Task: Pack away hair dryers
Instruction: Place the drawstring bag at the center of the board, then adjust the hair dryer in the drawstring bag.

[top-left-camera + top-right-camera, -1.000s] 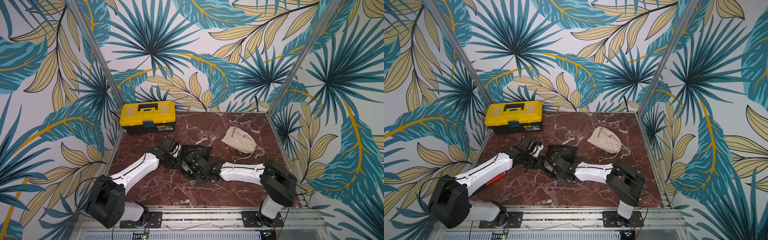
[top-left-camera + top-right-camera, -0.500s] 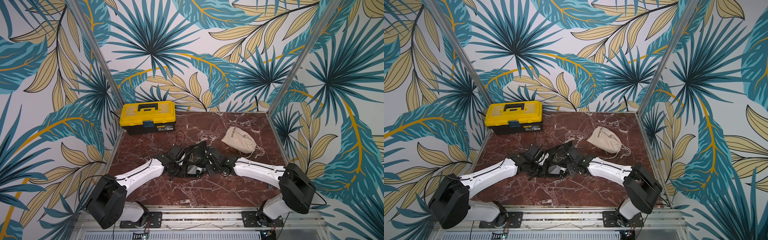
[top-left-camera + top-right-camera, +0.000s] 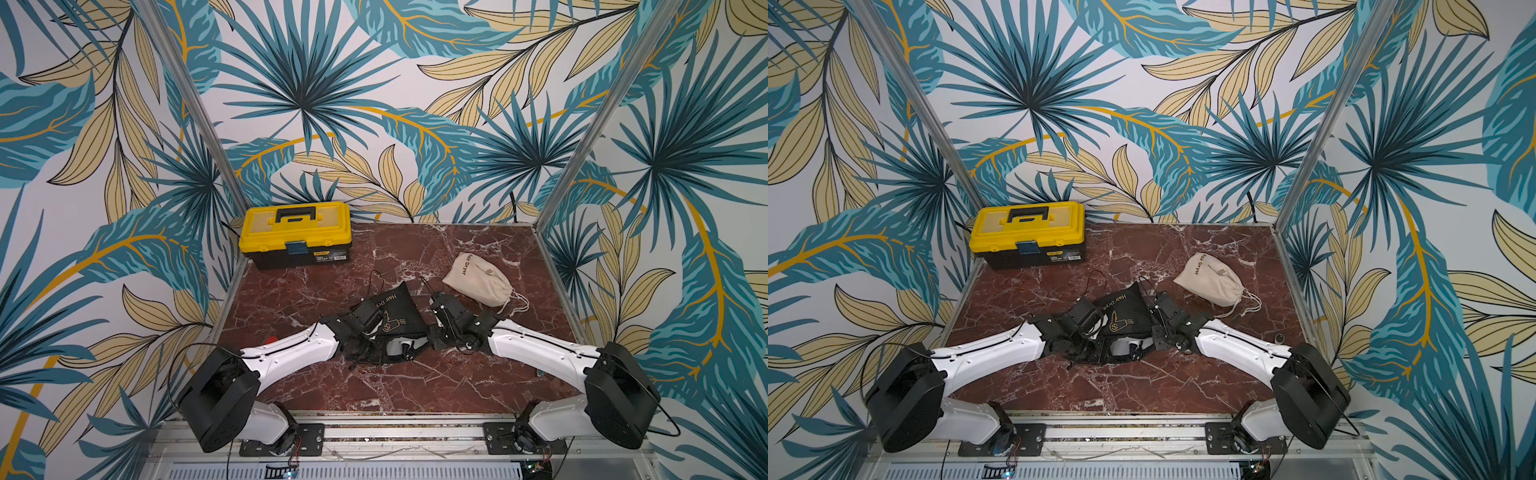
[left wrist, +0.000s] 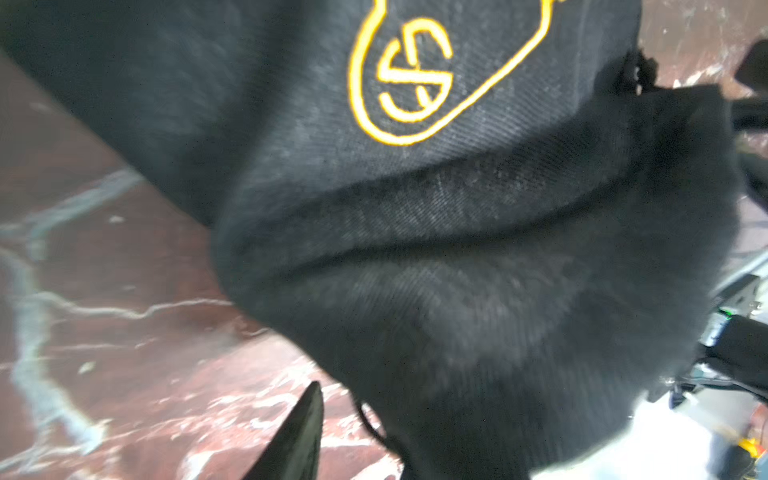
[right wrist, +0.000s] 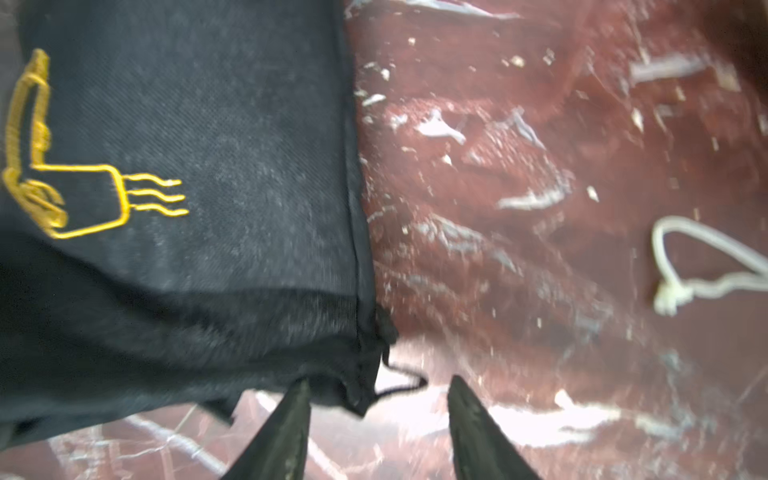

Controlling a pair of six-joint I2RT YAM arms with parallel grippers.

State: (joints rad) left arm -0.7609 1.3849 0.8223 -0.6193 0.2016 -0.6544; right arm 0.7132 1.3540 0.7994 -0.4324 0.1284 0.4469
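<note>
Two arms are laid low over the marble table [image 3: 332,386], met from either side at a black drawstring bag [image 3: 395,316] near the table's middle. The bag is printed in yellow with a dryer outline, and its mouth is turned toward the near edge (where the arms are mounted). At that mouth a strip of the white hair dryer [image 3: 402,344] is seen in both top views, the rest being covered by cloth. The left claw [image 3: 368,326] is placed at the bag's left side; in the left wrist view only one finger [image 4: 301,436] is shown, the other being hidden by cloth, but the claw is released. The right claw [image 5: 378,384] is released: its two fingers are held apart, with the bag's hem corner and a loop of black drawstring lying between them, gripped by neither. A bulging beige drawstring bag [image 3: 478,282] is laid near the right edge, its white cord [image 5: 681,266] trailed on the marble; its contents cannot be seen. A yellow toolbox [image 3: 296,232] is set, lid closed, in the far left corner.
</note>
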